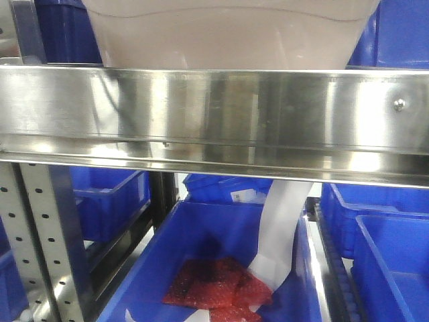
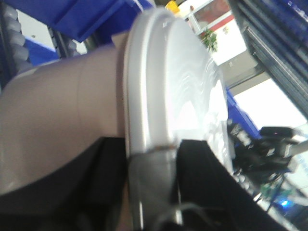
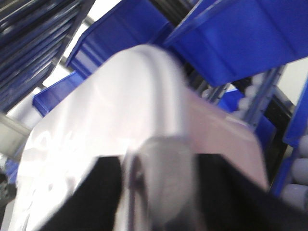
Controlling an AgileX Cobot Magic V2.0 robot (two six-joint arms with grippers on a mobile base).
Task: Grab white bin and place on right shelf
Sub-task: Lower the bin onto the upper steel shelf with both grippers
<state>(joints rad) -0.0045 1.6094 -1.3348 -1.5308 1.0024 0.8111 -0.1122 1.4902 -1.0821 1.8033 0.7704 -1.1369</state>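
Bin position first: white bin [image 1: 228, 33] sits at the top of the front view. Its pale pinkish body rises behind the shelf [image 1: 74, 100], and its lower part is cut off by the wide brushed front rail [image 1: 268, 111]. Base is hidden, so I cannot tell whether it rests on the shelf deck or hangs just above it. The tub's pale shape reflects in the rail. One bolt head [image 1: 399, 104] near the rail's right end; perforated grey uprights [image 1: 40, 255] lower left. Below the shelf are blue bins [image 1: 392, 261], several, on both sides and behind. The centre one [image 1: 181, 248] holds a red crinkled packet [image 1: 214, 285] and a long white paper strip [image 1: 285, 221] that runs up over its back wall. Left wrist view: lid [image 2: 178, 82] seen edge-on, with the tub's side to its left. Left gripper [image 2: 153, 166] is at the lid's rim, dark fingers [image 2: 82, 192] on either side of the grey handle [image 2: 151, 187], closed in on it with no gap visible. Right wrist view is blurred: right gripper [image 3: 161, 192] is at the other end of the lid, dark fingers [image 3: 231, 197] flanking a grey handle the same way, apparently clamped on it. More blue bins tilt across the background there.
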